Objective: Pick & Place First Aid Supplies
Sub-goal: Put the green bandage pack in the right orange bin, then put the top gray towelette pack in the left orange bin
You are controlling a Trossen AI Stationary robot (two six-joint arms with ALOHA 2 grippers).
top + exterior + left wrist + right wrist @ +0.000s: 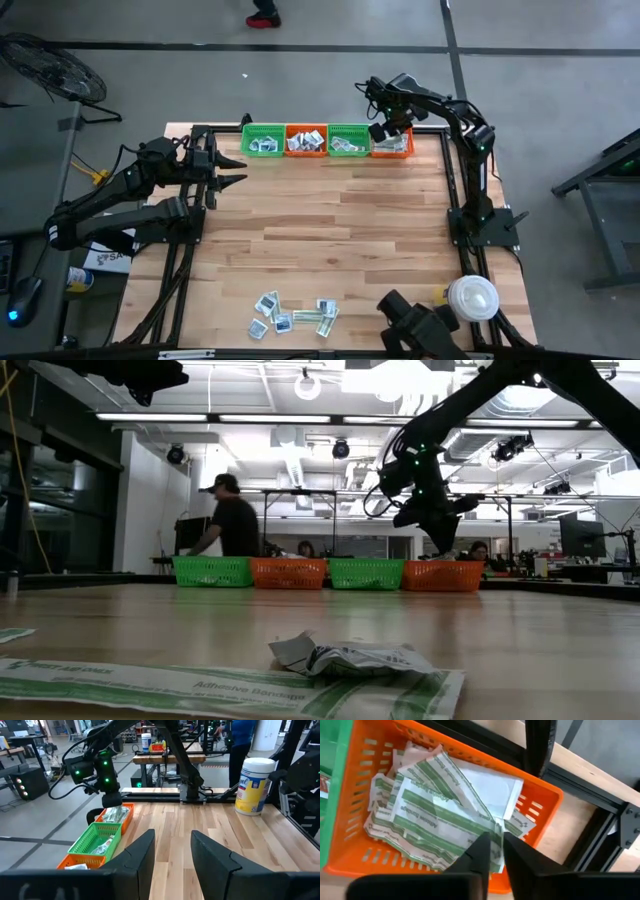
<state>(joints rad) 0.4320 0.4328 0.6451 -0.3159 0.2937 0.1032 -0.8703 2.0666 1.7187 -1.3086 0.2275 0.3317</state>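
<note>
The bench (330,225) is pale wood planking with a smooth, faintly satin face. The orange basket (540,822) at the row's end is slotted plastic, slightly glossy. The adhesive bandage packets (440,815) inside it look like crinkled paper, matt white with green stripes. The round lidded container (254,785) is smooth white plastic.

The right arm rises from its base at the right edge of the overhead frame, bends at the elbow and reaches to the upper right, its right gripper (383,132) pointing down there with its jaws only a narrow slit apart (492,851). The left arm lies folded at the left of the overhead frame, its forearm level. Its left gripper (236,172) points toward frame centre, jaws parted (172,851).
</note>
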